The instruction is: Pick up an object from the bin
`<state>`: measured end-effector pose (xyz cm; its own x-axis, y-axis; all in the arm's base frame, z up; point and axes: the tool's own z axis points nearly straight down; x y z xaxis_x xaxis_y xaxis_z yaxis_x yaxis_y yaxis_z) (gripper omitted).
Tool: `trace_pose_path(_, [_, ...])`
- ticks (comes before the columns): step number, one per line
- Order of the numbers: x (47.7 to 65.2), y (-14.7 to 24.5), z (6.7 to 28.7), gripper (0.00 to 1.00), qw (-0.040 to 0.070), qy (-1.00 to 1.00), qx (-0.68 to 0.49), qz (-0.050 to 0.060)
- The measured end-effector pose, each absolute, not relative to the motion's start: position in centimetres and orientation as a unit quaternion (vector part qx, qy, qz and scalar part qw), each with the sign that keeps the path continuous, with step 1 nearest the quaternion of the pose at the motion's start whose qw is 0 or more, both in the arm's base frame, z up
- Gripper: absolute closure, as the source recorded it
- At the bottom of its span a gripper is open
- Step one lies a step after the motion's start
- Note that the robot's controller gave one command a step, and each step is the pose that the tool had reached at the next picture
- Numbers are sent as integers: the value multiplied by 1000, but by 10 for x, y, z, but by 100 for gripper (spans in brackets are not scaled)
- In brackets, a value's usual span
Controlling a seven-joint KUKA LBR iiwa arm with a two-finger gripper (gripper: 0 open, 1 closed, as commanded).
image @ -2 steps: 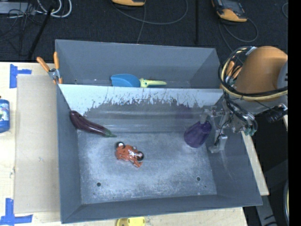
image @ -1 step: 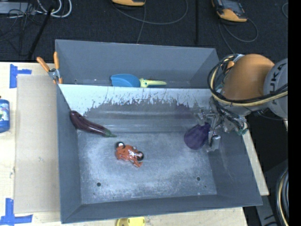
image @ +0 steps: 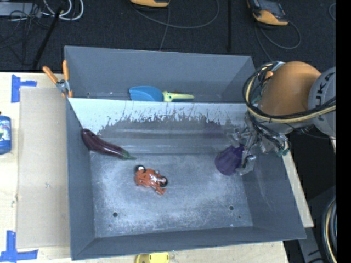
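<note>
Orange toy figure (image: 149,179) lay nearest; end effector (image: 245,159) met a purple lump (image: 226,161), grip unreadable; it looked soft, light; best pinched mid-body.

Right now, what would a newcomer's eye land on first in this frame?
The gripper at the right side of the bin, close beside a dark purple lump on the floor. Next comes the small orange toy figure lying alone mid-floor. Then a purple aubergine by the left wall and a blue scoop with a yellow-green handle at the back wall.
</note>
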<state>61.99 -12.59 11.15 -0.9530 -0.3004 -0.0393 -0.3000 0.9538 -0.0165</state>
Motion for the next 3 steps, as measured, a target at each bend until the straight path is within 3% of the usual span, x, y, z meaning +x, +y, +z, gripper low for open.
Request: trace_pose_path(3, [620, -126, 112, 100, 20, 988, -154, -6])
